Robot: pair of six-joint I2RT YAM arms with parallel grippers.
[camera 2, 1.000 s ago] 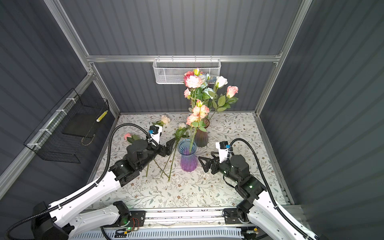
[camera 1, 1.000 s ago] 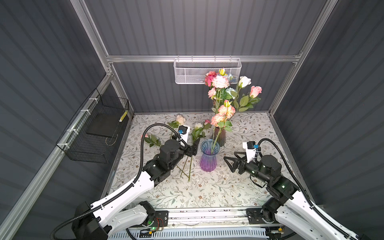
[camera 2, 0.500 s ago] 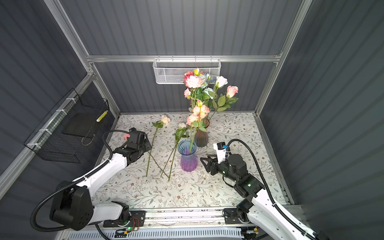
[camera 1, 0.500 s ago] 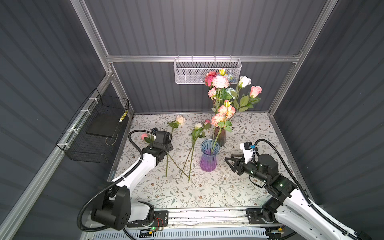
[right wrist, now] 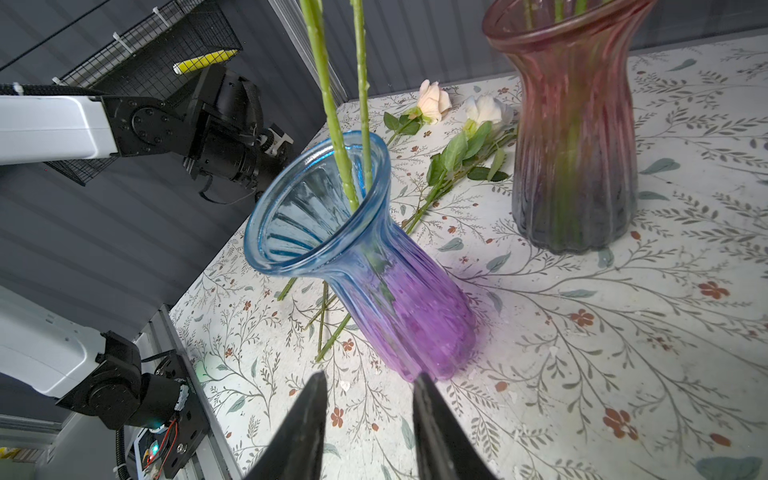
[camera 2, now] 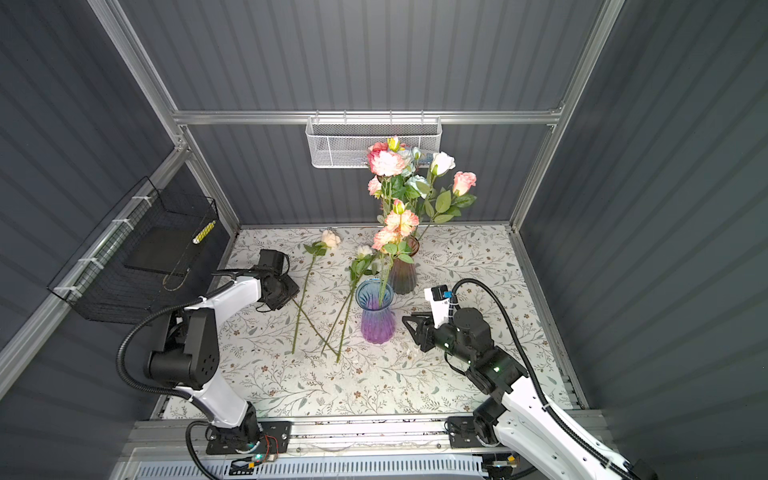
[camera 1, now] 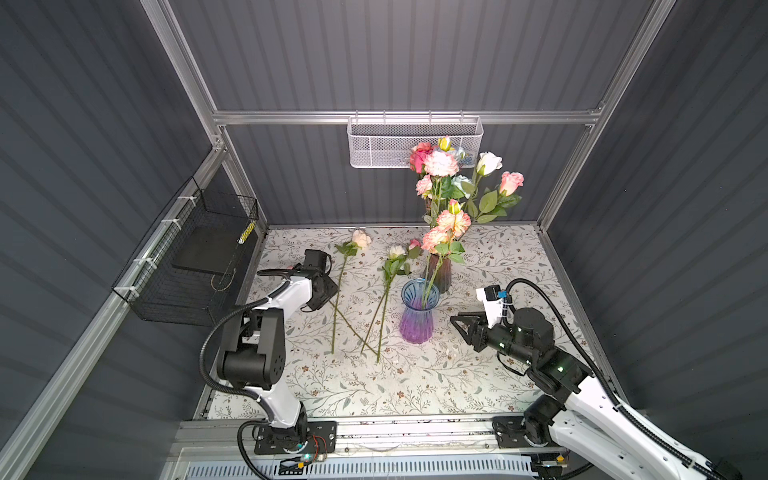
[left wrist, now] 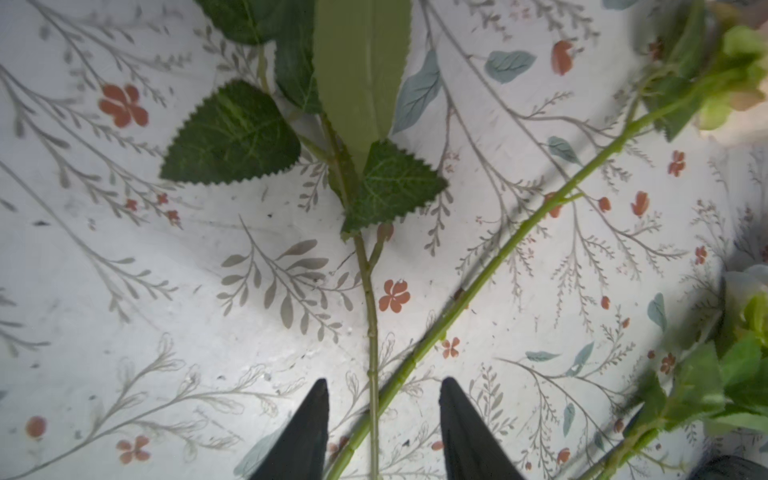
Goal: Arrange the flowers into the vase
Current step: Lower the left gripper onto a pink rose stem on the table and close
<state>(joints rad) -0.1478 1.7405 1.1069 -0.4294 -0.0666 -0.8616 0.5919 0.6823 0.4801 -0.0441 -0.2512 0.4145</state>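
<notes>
The blue-to-purple vase stands mid-table with two coral-bloomed flowers in it. Four loose flowers lie left of it with their stems crossing. My left gripper points down at the mat, open, its fingertips straddling two crossing stems without touching them. My right gripper hovers right of the vase, open and empty.
A darker red-purple vase full of pink, white and pale blue blooms stands just behind the blue one. A white mesh basket hangs on the back wall. A black wire basket hangs on the left wall.
My left gripper has swung from beside the vase out to the loose stems on the left, its arm folding back. Both grippers' jaws have narrowed. The right arm has barely moved.
</notes>
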